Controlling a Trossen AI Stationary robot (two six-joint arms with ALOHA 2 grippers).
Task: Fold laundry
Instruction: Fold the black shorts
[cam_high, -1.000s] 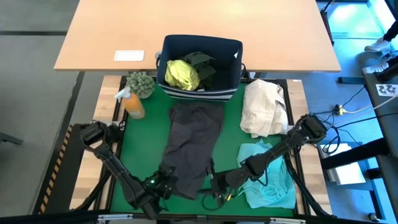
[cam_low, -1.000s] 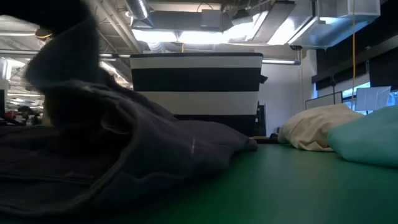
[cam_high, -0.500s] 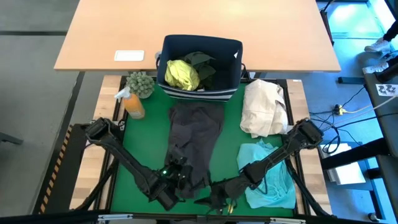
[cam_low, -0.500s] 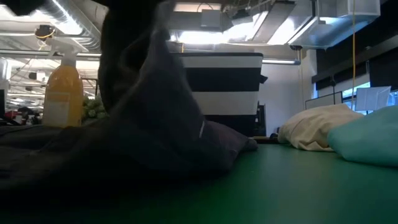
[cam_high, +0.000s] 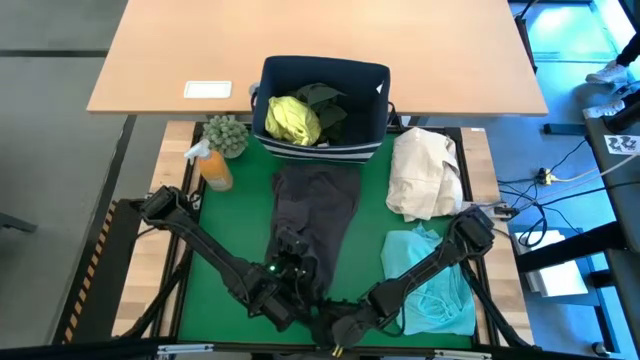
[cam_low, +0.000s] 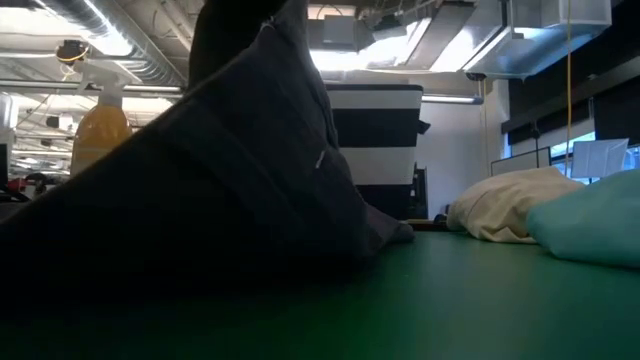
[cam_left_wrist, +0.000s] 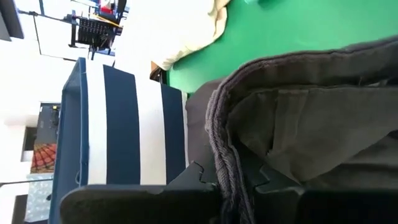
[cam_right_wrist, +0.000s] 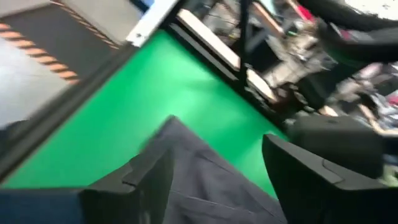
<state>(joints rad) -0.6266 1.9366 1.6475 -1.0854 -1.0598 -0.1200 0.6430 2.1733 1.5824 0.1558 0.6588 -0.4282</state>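
Lifted higher, grey garment's near end hangs above the table.

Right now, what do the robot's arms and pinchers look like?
Both arms are dark, nearly black, made of slim jointed links. The left gripper has a small green light glowing near its wrist. Its fingers are dark, blocky pads with notched, puzzle-like edges. The right gripper has two broad, dark, flat fingers. Black cables run along the arms.
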